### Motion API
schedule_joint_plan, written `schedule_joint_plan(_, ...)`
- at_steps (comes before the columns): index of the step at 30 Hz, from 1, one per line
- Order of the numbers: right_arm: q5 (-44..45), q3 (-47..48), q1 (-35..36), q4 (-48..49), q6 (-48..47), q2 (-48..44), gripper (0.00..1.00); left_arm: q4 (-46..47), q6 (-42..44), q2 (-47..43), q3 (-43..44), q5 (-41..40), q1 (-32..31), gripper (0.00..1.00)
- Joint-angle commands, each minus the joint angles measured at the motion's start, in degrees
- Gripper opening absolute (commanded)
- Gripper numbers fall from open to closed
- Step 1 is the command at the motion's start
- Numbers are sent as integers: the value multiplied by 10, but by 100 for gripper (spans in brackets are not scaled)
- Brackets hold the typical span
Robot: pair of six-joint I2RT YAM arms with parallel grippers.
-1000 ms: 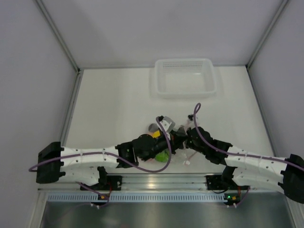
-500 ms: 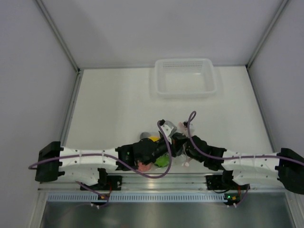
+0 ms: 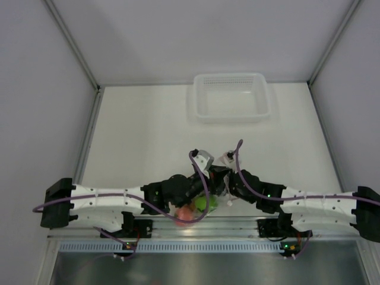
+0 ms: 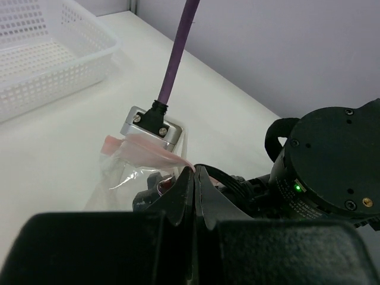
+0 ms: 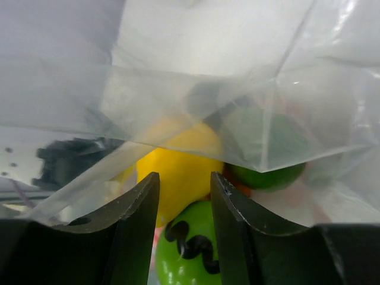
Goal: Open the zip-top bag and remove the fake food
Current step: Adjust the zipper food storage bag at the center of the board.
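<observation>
In the left wrist view my left gripper [image 4: 195, 173] is shut on the pink zip strip [image 4: 148, 151] of the clear zip-top bag [image 4: 127, 178]. My right gripper [image 5: 185, 187] is open, its fingers [image 5: 139, 205] close under a fold of bag plastic [image 5: 196, 89]. Through the gap between them I see fake food: a yellow fruit [image 5: 178, 163], a green one with black marks [image 5: 190, 249] and another green one [image 5: 270, 175]. From above, both wrists meet near the table's front edge, with a pink-red fruit [image 3: 186, 212] and a green fruit [image 3: 208, 203] showing just below them.
A white perforated basket [image 3: 231, 117] stands at the back of the table [image 3: 142, 136], also seen in the left wrist view as the basket [image 4: 41, 59]. The right arm's round black wrist [image 4: 335, 160] sits close beside my left fingers. Walls enclose the table on three sides.
The right wrist has moved a little toward the front edge with the bag. The pink-red and green fruits now show lower, under the left wrist.
</observation>
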Motion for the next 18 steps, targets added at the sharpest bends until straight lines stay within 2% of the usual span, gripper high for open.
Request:
schedule_joint_plan(1, -2, 78, 14, -117, -119, 6, 41, 27, 3, 0, -10, -27, 1, 0)
schedule_joint_plan(4, -28, 92, 14, -166, -202, -3, 40, 27, 0, -3, -19, -44, 1, 0)
schedule_joint_plan(9, -111, 82, -20, -198, -222, -53, 39, 28, -17, -8, -46, -55, 1, 0)
schedule_joint_plan(11, -136, 80, -30, -202, -223, -58, 42, 28, -23, -8, -54, -57, 1, 0)
schedule_joint_plan(14, -225, 73, -39, -185, -226, -47, 47, 28, -29, -11, -62, -64, 0, 0)
schedule_joint_plan(18, -258, 72, -39, -169, -223, -35, 54, 29, -37, -15, -72, -77, 0, 0)
